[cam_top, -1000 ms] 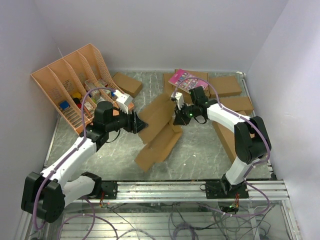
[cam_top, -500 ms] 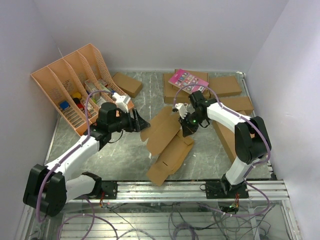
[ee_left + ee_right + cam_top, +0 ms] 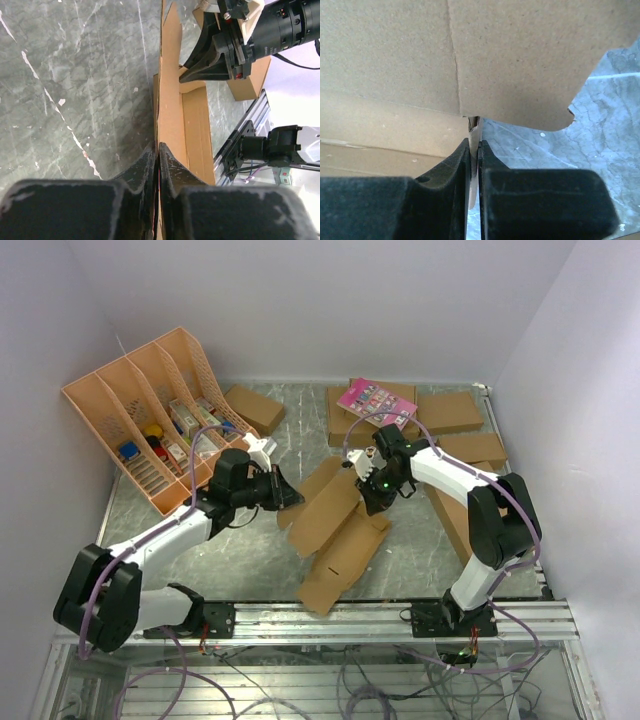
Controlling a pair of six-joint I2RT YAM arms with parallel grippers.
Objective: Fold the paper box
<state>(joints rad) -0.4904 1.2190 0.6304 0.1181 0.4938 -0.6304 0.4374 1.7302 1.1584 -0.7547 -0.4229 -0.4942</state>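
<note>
The paper box is a flat brown die-cut sheet with flaps, held slanted above the table between both arms. My left gripper is shut on its left edge. In the left wrist view the sheet runs edge-on away from the pinched fingertips. My right gripper is shut on the sheet's far right flap. In the right wrist view a thin cardboard edge sits between its fingers, and a wide panel fills the view above.
An orange file rack with small items stands at the back left, a small brown box beside it. Brown boxes lie at the back right, one under a pink card. A metal rail borders the near edge.
The left gripper moved right and closed on the sheet's left edge. The sheet shifted right and toward the near edge. The right gripper kept its hold.
</note>
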